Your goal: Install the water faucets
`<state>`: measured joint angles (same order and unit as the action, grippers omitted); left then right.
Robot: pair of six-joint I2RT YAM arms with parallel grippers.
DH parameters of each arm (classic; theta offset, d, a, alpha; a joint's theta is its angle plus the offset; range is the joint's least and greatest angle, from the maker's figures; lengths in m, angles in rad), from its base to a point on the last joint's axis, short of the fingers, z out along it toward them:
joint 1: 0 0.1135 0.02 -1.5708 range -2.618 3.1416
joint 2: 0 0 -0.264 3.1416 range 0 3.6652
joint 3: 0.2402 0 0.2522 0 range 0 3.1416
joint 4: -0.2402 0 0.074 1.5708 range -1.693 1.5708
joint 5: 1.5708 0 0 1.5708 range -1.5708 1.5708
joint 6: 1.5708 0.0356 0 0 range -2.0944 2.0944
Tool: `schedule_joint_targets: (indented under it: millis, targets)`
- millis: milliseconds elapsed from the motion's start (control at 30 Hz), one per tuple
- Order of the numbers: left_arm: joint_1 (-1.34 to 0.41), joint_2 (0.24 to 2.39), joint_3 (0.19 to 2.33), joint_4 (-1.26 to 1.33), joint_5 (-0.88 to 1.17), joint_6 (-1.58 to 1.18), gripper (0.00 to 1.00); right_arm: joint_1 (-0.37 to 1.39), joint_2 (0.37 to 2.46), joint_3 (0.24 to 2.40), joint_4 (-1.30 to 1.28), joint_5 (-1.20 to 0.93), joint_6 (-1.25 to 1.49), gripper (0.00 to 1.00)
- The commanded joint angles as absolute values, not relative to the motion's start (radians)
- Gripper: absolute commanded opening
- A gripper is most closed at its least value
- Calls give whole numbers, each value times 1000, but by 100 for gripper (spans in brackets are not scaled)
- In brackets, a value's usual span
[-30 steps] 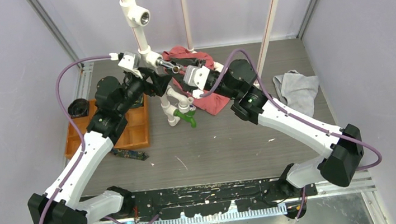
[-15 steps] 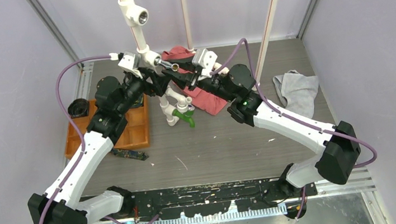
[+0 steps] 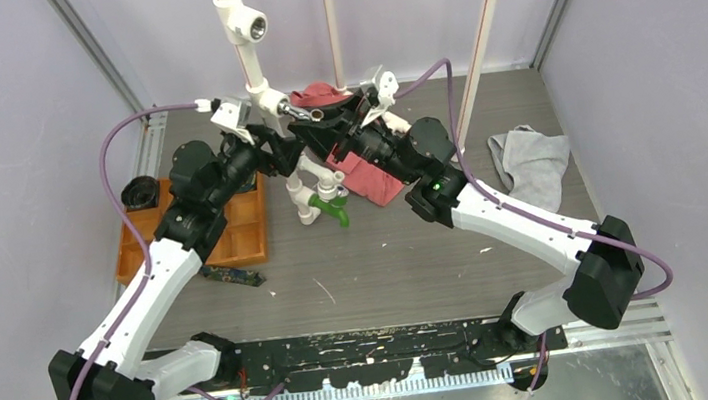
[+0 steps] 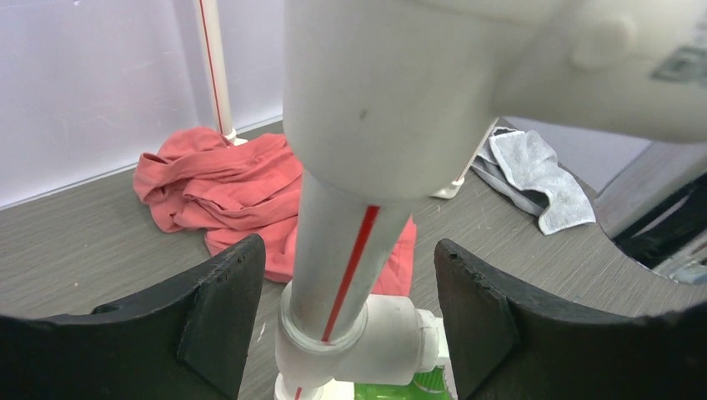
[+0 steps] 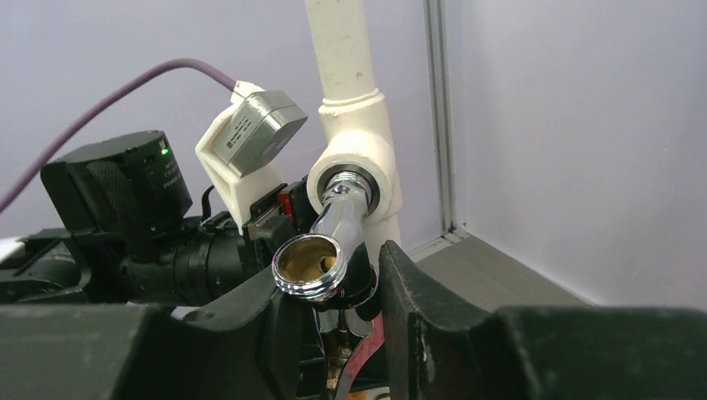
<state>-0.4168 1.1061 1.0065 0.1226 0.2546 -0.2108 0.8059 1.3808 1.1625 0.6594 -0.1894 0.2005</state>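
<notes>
The right hand (image 5: 329,279) is pinching the silver faucet (image 5: 338,221) low on its body, with the spout mouth facing the wrist camera. Just beyond its fingers, the faucet's inlet end is sitting in the tee fitting (image 5: 354,158) of the white pipe (image 5: 338,50). Opposite, the left hand (image 4: 346,258) is straddling that pipe just under the tee, fingers spread and apparently not touching it. To seat the threads cleanly, I judge the right hand should be turning squarely about the inlet axis, with the left closing to brace the pipe. Below both hands, the green tap (image 3: 336,207) is sitting in a lower fitting.
</notes>
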Motion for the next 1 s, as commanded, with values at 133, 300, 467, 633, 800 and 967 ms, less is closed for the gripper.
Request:
schedule_joint_targets:
  millis: [133, 300, 467, 633, 800, 967]
  targets:
    - [-411, 1052, 995, 181, 267, -230, 74, 744, 1361, 1282, 576, -107, 802, 0]
    - [-411, 1036, 983, 177, 268, -235, 74, 720, 1374, 1276, 564, -136, 1023, 0]
    - [-411, 1015, 970, 169, 266, -239, 74, 709, 1381, 1255, 567, -155, 1182, 0]
    - [-411, 996, 959, 163, 268, -250, 74, 697, 1401, 1257, 575, -223, 1337, 0]
    - [-412, 974, 947, 160, 275, -264, 74, 695, 1407, 1295, 487, -260, 1363, 0]
    - [-412, 952, 938, 148, 276, -266, 74, 696, 1382, 1249, 498, -245, 1359, 13]
